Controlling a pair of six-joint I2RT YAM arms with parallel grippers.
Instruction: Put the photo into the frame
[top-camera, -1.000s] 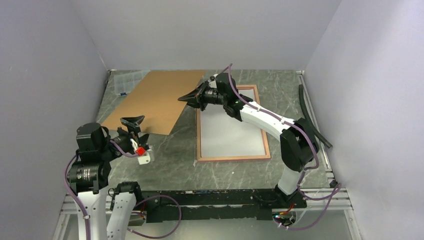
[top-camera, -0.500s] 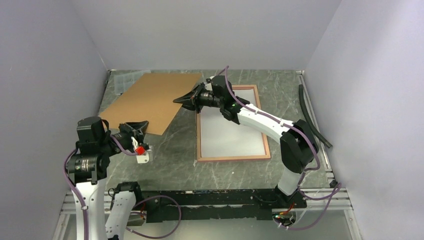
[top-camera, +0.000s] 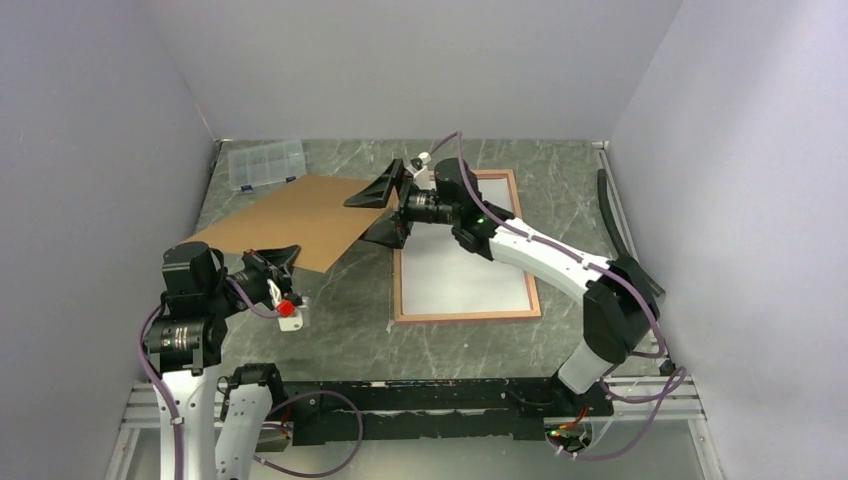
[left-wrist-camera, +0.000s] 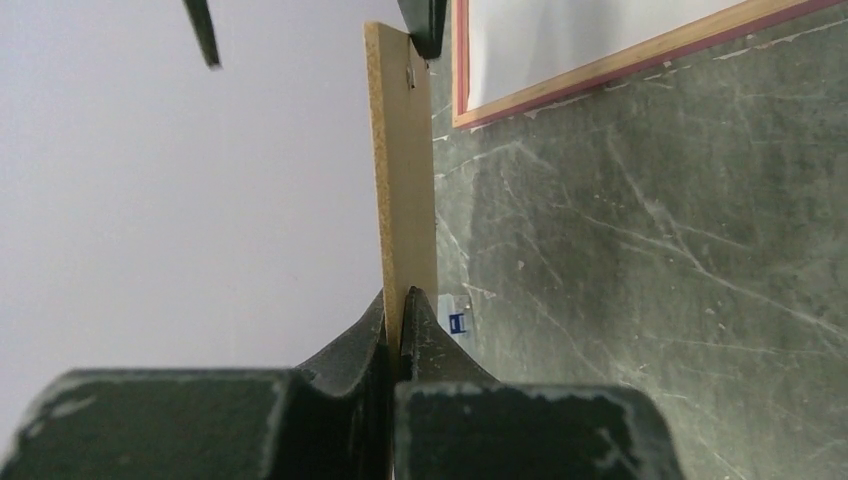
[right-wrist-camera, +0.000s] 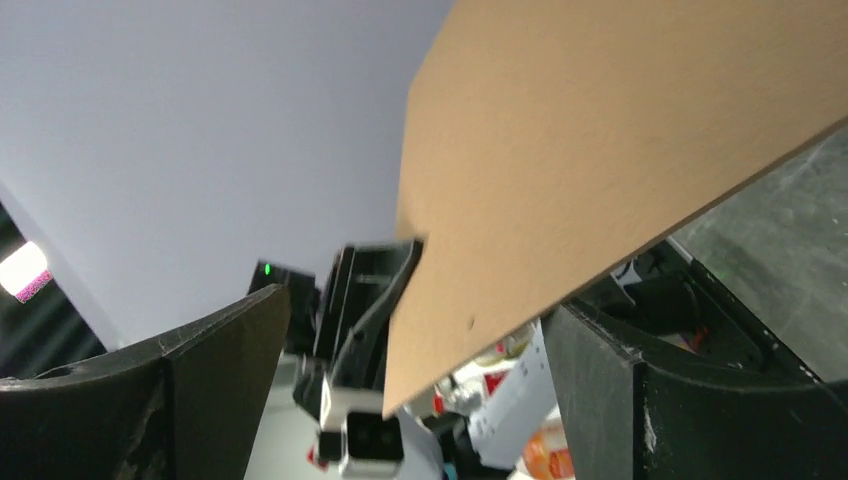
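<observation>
The frame (top-camera: 534, 290) lies flat on the table right of centre, and the photo (top-camera: 460, 270) sits inside it with its white back up. In the left wrist view the frame's corner (left-wrist-camera: 600, 70) and the photo (left-wrist-camera: 580, 25) show at the top. A brown backing board (top-camera: 290, 215) hangs tilted above the table to the frame's left. My left gripper (top-camera: 278, 255) is shut on the board's near corner, its jaws (left-wrist-camera: 402, 300) pinching the board (left-wrist-camera: 405, 170) edge-on. My right gripper (top-camera: 385, 210) stands open, wide around the board's right corner; its fingers (right-wrist-camera: 220, 370) straddle the board (right-wrist-camera: 600, 150).
A clear plastic compartment box (top-camera: 265, 163) sits at the back left by the wall. A black bar (top-camera: 625, 235) runs along the table's right edge. Grey walls close in on three sides. A small blue latch shows on the box.
My right gripper has opened and let go of the board's corner. My left gripper has shut on its near corner. The board has swung left and down, uncovering the plastic box.
</observation>
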